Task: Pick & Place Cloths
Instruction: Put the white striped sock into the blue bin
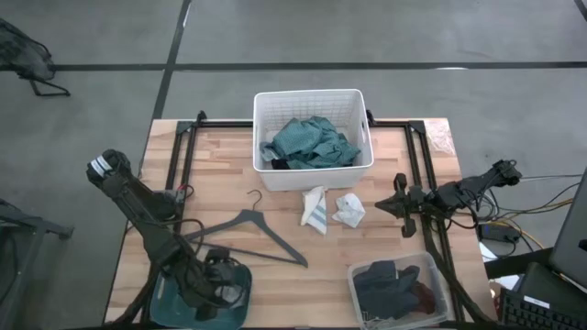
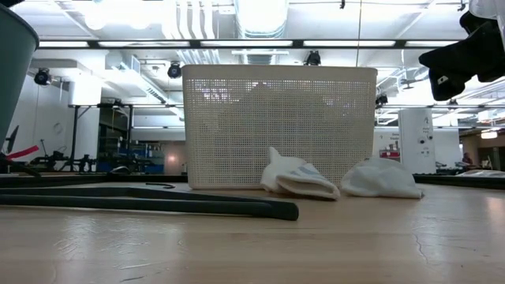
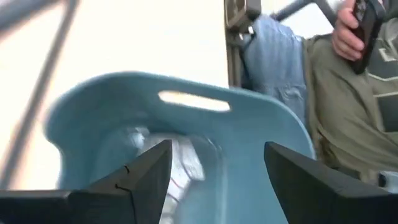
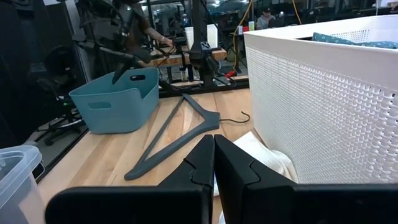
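Nearest the low camera, a dark hanger [image 2: 150, 201] lies across the tabletop [image 2: 331, 244], with two small white cloths [image 1: 315, 209] unsorted beside the white basket [image 1: 312, 101], which already holds teal cloth [image 1: 312, 142]. At lower left the left hand [image 1: 213, 286] hangs spread over the teal bin [image 1: 240, 307]; at right the right hand [image 1: 396, 207] waits, pressed together

Left wrist view: motion-blurred; pale item inside teal bin [image 3: 186, 118] unidentifiable. High view: the left end effector [image 1: 213, 284] covers the bin's contents; clear container [image 1: 400, 291] cut by the bottom edge. Low view: white basket [image 2: 278, 126] hides its contents.
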`<state>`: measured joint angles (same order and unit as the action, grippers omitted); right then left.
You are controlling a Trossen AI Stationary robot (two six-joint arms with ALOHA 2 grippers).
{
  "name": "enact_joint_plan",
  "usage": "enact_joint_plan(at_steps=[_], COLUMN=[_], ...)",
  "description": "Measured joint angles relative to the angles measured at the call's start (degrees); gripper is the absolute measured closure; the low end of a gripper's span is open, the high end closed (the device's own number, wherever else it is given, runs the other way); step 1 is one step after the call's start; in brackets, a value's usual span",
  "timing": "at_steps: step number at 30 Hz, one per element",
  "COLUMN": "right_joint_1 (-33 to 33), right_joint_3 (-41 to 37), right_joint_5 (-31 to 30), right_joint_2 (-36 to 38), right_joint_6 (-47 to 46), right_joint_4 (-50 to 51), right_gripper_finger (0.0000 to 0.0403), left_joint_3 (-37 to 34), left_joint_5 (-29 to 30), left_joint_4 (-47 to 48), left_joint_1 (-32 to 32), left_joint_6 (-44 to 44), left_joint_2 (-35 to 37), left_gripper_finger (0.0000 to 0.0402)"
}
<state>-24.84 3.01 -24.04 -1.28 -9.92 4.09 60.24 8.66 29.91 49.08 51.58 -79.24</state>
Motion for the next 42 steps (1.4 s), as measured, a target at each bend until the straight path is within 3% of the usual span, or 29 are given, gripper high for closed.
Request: enact_joint_plan(at_steps=[4,11,15,29,37,42], right_joint_1=[0.0,0.0,0.0,0.0,0.0,0.0], right_joint_3=[0.0,0.0,0.0,0.0,0.0,0.0], right_joint_5=[0.0,0.0,0.0,0.0,0.0,0.0], right_joint_2=[0.0,0.0,0.0,0.0,0.0,0.0], right_joint_6=[0.0,-0.1,-0.1,0.0,0.0,0.0], right_joint_4=[0.0,0.0,0.0,0.0,0.0,0.0], right_gripper_finger=[0.0394,0.0394,0.0394,0.0394,0.0394,0.0394], left_joint_3=[0.9,-0.7,-2.3,-7.4,-8.4,-10.0], left_joint_5=[7.5,30.8,35.0,34.5,30.3,23.6], left_joint_4=[-0.4,-6.6,-11.4,-27.2,-37.5,-44.2], left_joint_1=[-0.1,-0.4,-1.9,-8.0,-13.1,-16.9], left_joint_6=[-6.1,-21.0,-25.9,-34.3,-38.8,-41.3], left_joint_2=[0.0,-0.3,-0.5,-1.1,-2.6,-4.4], left_gripper_finger=[0.0142,0.0142,0.0142,0.0142,0.0142,0.0142])
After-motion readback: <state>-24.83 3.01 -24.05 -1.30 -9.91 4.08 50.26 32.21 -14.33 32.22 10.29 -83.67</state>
